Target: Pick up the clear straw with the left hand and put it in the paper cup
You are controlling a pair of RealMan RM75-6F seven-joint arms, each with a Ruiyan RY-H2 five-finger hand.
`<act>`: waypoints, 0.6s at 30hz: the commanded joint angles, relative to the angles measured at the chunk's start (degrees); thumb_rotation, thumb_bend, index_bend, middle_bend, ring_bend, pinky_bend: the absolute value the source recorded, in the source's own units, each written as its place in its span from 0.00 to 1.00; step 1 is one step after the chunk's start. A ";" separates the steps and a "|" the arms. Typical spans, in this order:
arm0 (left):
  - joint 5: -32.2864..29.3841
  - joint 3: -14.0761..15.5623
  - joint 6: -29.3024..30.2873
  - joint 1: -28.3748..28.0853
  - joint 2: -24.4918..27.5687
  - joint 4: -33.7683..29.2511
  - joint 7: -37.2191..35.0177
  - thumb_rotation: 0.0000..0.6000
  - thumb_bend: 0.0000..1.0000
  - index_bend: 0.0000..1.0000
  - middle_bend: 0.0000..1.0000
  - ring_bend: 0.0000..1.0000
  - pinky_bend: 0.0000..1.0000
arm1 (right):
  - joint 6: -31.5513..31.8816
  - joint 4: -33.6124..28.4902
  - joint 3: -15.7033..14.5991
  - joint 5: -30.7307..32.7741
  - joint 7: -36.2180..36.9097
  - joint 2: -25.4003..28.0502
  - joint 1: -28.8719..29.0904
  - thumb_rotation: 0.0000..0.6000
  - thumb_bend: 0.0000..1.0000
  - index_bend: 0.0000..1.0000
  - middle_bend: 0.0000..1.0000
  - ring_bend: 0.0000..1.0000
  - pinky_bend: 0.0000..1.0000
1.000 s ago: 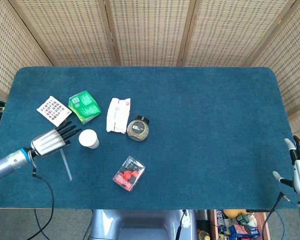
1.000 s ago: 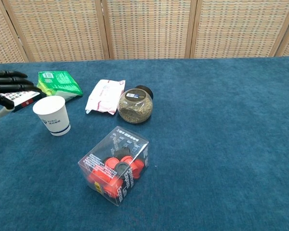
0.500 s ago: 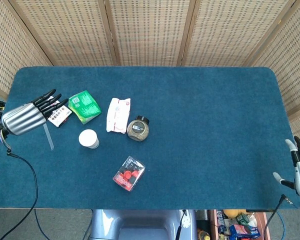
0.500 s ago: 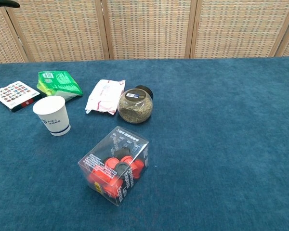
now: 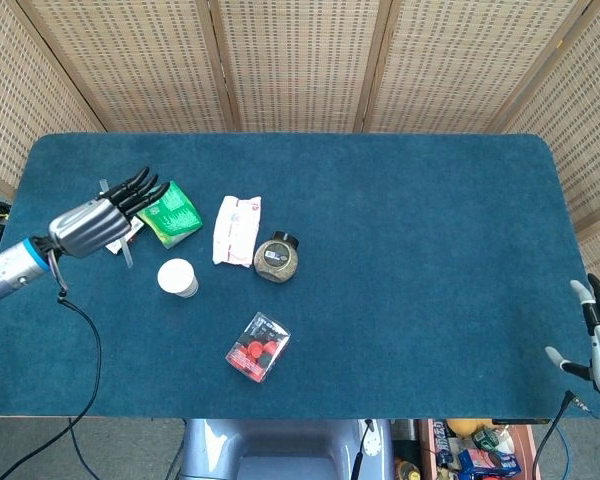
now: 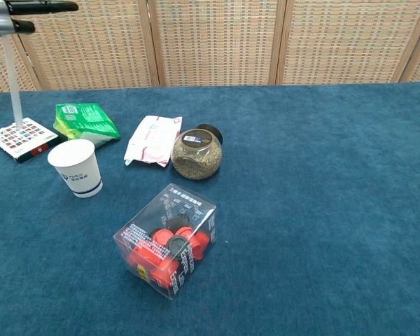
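Clear straw (image 6: 15,84) hangs upright, pinched in the raised left hand (image 5: 98,220) behind the paper cup (image 6: 75,168); its slim, slack end could miss the rim or tip the cup.

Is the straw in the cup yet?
No. The left hand holds the clear straw hanging upright, above and left of the paper cup.

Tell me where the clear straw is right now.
The clear straw hangs upright from the left hand, raised at the table's left side, behind the paper cup.
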 commanded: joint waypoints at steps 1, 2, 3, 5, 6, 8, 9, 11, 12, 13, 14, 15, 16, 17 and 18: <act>-2.87 -4.59 -9.33 -2.73 1.39 -18.67 18.36 1.00 0.39 0.60 0.00 0.00 0.00 | -0.17 0.28 -0.11 0.00 0.52 0.05 -0.07 1.00 0.00 0.00 0.00 0.00 0.00; -3.06 -4.84 -9.89 -2.76 1.33 -19.49 19.20 1.00 0.39 0.60 0.00 0.00 0.00 | -0.21 0.34 -0.13 0.01 0.63 0.06 -0.07 1.00 0.00 0.00 0.00 0.00 0.00; -3.34 -5.25 -10.61 -2.80 1.18 -20.50 20.09 1.00 0.39 0.60 0.00 0.00 0.00 | -0.24 0.40 -0.14 0.01 0.77 0.07 -0.08 1.00 0.00 0.00 0.00 0.00 0.00; -3.70 -6.06 -11.77 -2.90 0.58 -21.92 21.09 1.00 0.39 0.60 0.00 0.00 0.00 | -0.21 0.49 -0.13 0.09 1.09 0.12 -0.16 1.00 0.00 0.00 0.00 0.00 0.00; -3.73 -6.35 -12.21 -3.00 0.23 -22.14 21.30 1.00 0.39 0.60 0.00 0.00 0.00 | -0.10 0.50 -0.11 0.10 1.27 0.18 -0.25 1.00 0.00 0.00 0.00 0.00 0.00; -3.51 -6.75 -12.81 -3.05 -0.18 -22.13 21.79 1.00 0.39 0.60 0.00 0.00 0.00 | -0.08 0.56 -0.07 0.15 1.55 0.24 -0.28 1.00 0.00 0.00 0.00 0.00 0.00; -3.43 -6.90 -13.06 -3.06 -0.31 -22.08 21.91 1.00 0.39 0.60 0.00 0.00 0.00 | -0.11 0.58 -0.06 0.18 1.62 0.26 -0.28 1.00 0.00 0.00 0.00 0.00 0.00; -3.27 -7.26 -13.68 -3.12 -0.71 -21.88 22.29 1.00 0.39 0.60 0.00 0.00 0.00 | -0.24 0.64 -0.07 0.20 1.66 0.24 -0.24 1.00 0.00 0.00 0.00 0.00 0.00; -3.22 -7.43 -13.97 -3.17 -0.94 -21.72 22.44 1.00 0.39 0.60 0.00 0.00 0.00 | -0.28 0.65 -0.08 0.19 1.68 0.23 -0.22 1.00 0.00 0.00 0.00 0.00 0.00; -3.20 -7.61 -14.19 -3.18 -1.13 -21.60 22.54 1.00 0.39 0.60 0.00 0.00 0.00 | -0.33 0.65 -0.10 0.15 1.64 0.23 -0.20 1.00 0.00 0.00 0.00 0.00 0.00; -3.21 -7.74 -14.35 -3.17 -1.28 -21.53 22.65 1.00 0.39 0.60 0.00 0.00 0.00 | -0.38 0.65 -0.13 0.14 1.62 0.22 -0.18 1.00 0.00 0.00 0.00 0.00 0.00; -3.24 -7.95 -14.51 -3.14 -1.54 -21.46 22.89 1.00 0.39 0.60 0.00 0.00 0.00 | -0.44 0.63 -0.17 0.10 1.61 0.21 -0.16 1.00 0.00 0.00 0.00 0.00 0.00; -3.26 -8.13 -14.70 -3.11 -1.82 -21.42 23.10 1.00 0.39 0.60 0.00 0.00 0.00 | -0.49 0.60 -0.20 0.06 1.58 0.20 -0.13 1.00 0.00 0.00 0.00 0.00 0.00; -3.23 -8.21 -14.83 -3.11 -1.99 -21.42 23.20 1.00 0.39 0.60 0.00 0.00 0.00 | -0.51 0.58 -0.22 0.01 1.57 0.20 -0.11 1.00 0.00 0.00 0.00 0.00 0.00; -3.14 -8.25 -14.98 -3.12 -2.15 -21.42 23.29 1.00 0.39 0.60 0.00 0.00 0.00 | -0.53 0.58 -0.24 -0.03 1.55 0.19 -0.09 1.00 0.00 0.00 0.00 0.00 0.00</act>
